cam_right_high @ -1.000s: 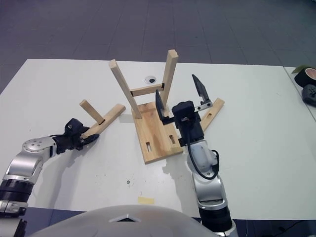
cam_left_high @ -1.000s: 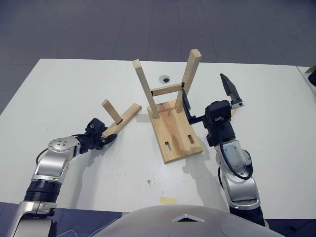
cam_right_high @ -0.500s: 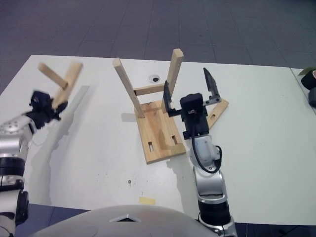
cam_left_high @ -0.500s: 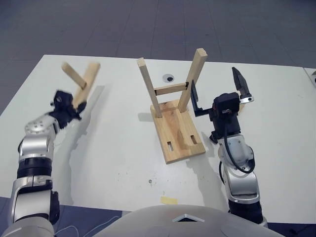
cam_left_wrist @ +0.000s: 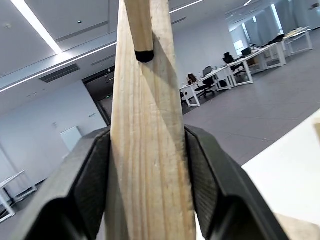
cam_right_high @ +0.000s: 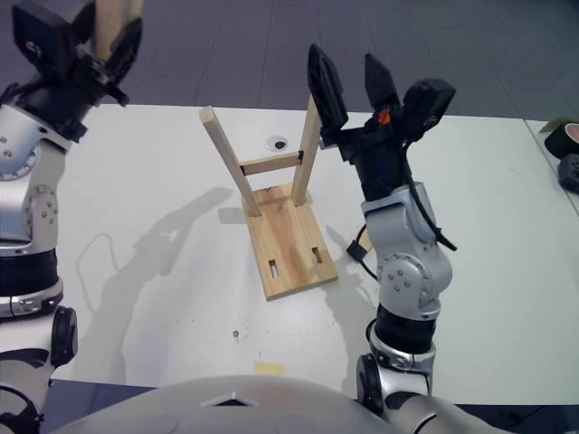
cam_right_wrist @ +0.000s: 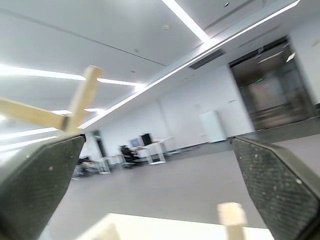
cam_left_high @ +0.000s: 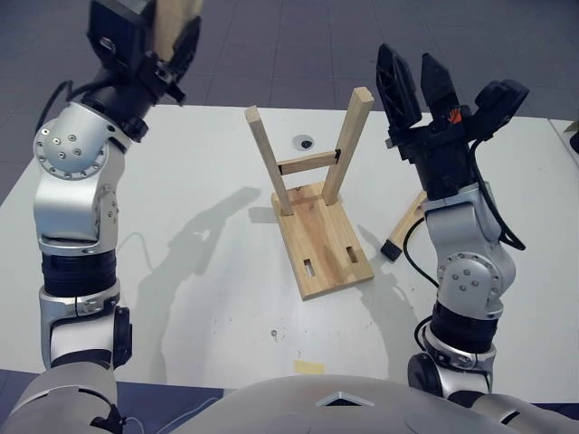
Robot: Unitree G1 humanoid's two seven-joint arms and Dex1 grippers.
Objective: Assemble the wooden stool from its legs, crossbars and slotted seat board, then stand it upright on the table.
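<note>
- Left wrist view: the left gripper (cam_left_high: 167, 41), jaws clamped on a leg piece (cam_left_wrist: 150, 125), hung high over the far left corner of the desk (cam_left_high: 181, 298).
- The right gripper (cam_left_high: 409, 68) hung raised, jaws wide.
- The seat board (cam_left_high: 321, 244) sat mid-desk.

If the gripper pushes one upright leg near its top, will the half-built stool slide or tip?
Probably it tips rather than slides: the two legs stand tall at one end of the flat seat board. It looks stiff, since a crossbar ties the legs. A low push on the board would likely slide it.
</note>
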